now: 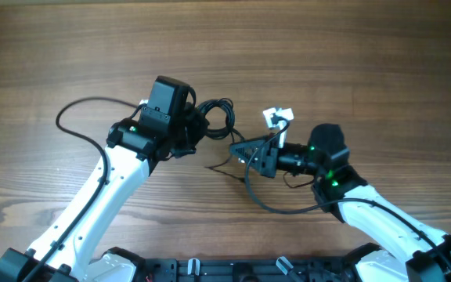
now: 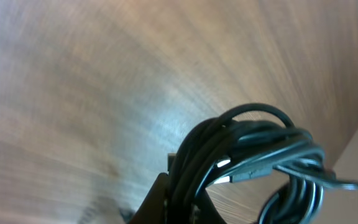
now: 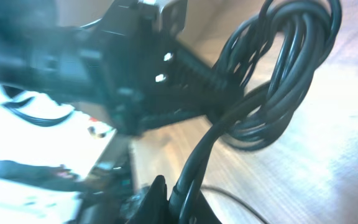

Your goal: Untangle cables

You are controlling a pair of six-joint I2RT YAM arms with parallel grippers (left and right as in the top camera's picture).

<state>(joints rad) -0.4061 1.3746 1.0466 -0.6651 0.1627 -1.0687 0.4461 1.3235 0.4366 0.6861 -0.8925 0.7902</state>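
1. Underneath everything, table (image 1: 351, 63): brown wood grain, filling the overhead view.
2. Left arm (image 1: 108, 188): white, reaching from the bottom-left corner up toward the middle.
3. Right arm (image 1: 382, 215): white with a black wrist, coming in from the bottom-right corner and pointing left.
4. Left gripper (image 1: 190, 129): pressed together on the cables (image 1: 218, 117), pinching the bundle. In its wrist view, coil rising straight out from between the fingers (image 2: 160, 199).
5. Right gripper (image 1: 245, 149): just right of the left one, clamped on a single strand leading up into the bundle, seen plainly in its wrist view.
6. Cables: thin black cords wound in one looped bundle, held between the two grippers near the table's middle. Lifted off the wood. One thin loose strand (image 1: 221, 166) lying on the table just beside the right gripper.
7. Small white piece (image 1: 276, 116): just above the right gripper, too small to identify.
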